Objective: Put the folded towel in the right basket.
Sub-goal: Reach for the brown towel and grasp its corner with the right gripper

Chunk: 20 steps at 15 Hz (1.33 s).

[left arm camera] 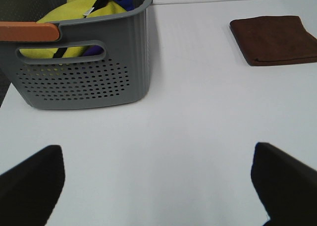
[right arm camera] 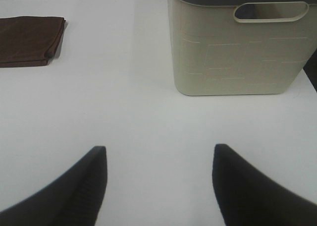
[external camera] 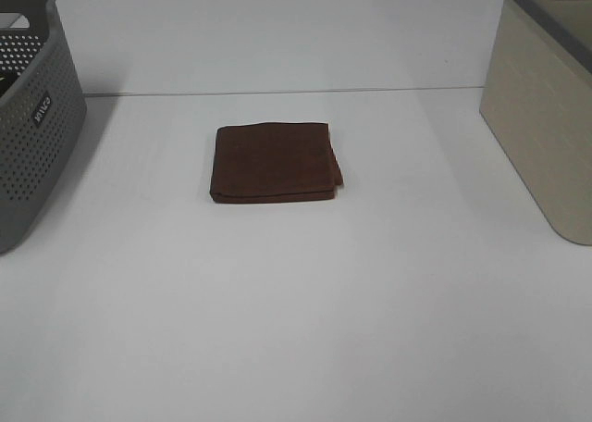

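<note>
My spread, empty right gripper (right arm camera: pixel 159 149) should pinch every layer (none trailing) of the folded brown cloth towel (external camera: pixel 275 162) on its side facing the table's right edge.

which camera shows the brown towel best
The exterior high view: the brown towel lies whole, unobstructed and centred. The left wrist view shows it far off beside the frame edge; the right wrist view cuts part of it off.

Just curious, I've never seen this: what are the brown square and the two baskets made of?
The folded towel looks like soft matte cloth; stacked layers show at its edge. The grey basket is probably moulded plastic: ribbed wall, rows of holes. The beige basket seems plastic too, smooth, with embossed lines.
</note>
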### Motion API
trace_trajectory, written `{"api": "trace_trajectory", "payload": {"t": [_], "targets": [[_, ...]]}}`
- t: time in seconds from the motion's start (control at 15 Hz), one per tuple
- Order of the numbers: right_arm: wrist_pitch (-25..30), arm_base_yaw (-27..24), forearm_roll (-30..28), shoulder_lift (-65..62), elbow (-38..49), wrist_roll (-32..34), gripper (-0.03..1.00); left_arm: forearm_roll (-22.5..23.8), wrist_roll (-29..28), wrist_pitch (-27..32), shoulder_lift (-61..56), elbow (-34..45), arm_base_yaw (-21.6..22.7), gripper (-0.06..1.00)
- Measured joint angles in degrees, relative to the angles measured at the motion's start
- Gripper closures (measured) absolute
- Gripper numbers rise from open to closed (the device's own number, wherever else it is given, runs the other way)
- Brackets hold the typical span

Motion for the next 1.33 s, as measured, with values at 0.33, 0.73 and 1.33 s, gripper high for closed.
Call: {"api": "trace_trajectory", "payload": {"t": [0.33, 0.73, 1.33], "targets": [[0.0, 0.0, 0.0, 0.0, 0.0, 0.0, 0.37, 0.0, 0.0, 0.0, 0.0, 0.0, 0.0, -0.03], [0.0, 0.0, 0.0, 0.0, 0.0, 0.0, 0.37, 0.0, 0.0, 0.0, 0.0, 0.0, 0.0, -0.03], [-18.7, 0.0, 7.1, 31.9, -11.2, -1.9, 0.37, 0.0, 0.0, 0.0, 0.0, 0.0, 0.0, -0.03]]}}
